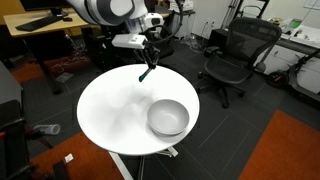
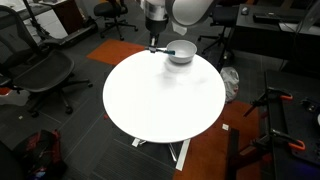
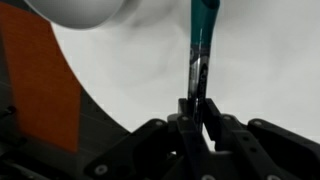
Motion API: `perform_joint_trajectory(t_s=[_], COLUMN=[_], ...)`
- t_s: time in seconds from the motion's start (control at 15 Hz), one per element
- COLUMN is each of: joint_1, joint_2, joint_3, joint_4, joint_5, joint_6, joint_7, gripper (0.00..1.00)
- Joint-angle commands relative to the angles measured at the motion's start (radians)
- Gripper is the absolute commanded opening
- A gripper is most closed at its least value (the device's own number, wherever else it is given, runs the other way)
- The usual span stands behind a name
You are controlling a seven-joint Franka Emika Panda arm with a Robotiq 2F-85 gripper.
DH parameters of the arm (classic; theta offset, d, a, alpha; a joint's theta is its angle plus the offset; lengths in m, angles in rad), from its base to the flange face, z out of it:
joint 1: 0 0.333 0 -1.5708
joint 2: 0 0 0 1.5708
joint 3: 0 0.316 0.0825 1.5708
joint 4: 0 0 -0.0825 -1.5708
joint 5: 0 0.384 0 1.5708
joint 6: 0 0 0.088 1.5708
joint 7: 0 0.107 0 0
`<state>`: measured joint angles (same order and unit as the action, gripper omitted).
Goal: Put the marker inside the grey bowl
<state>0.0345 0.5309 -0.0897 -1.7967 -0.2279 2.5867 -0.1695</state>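
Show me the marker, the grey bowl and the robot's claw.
marker [image 3: 199, 40]: wrist view, on its teal shaft.
grey bowl [image 1: 167, 129]: in an exterior view, on its front wall.
gripper [image 3: 197, 103]: wrist view, midway between its fingertips, shut on the marker.

Marker [image 1: 146, 72]: thin, teal-blue, darker end. Pinched at 1 end between the fingers [image 3: 213, 115], tilted over the 12 o'clock edge of the surface [image 1: 110, 110].
Grey bowl [image 1: 168, 118]: round, silvery, wide rim, upright at 4 o'clock on the surface. Marker sits outside it, at its 11 o'clock.
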Motion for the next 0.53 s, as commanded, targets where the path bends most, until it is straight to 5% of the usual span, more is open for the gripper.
perform_joint_trajectory(t_s=[0.0, 0.47], joint_1=[-0.021, -0.096], joint_2=[-0.059, -0.026], joint_3=[-0.039, -0.097], joint_4=[0.013, 0.099], joint_5=[-0.039, -0.017], joint_6=[-0.026, -0.037], joint_7=[0.034, 0.079], gripper=[0.05, 0.05])
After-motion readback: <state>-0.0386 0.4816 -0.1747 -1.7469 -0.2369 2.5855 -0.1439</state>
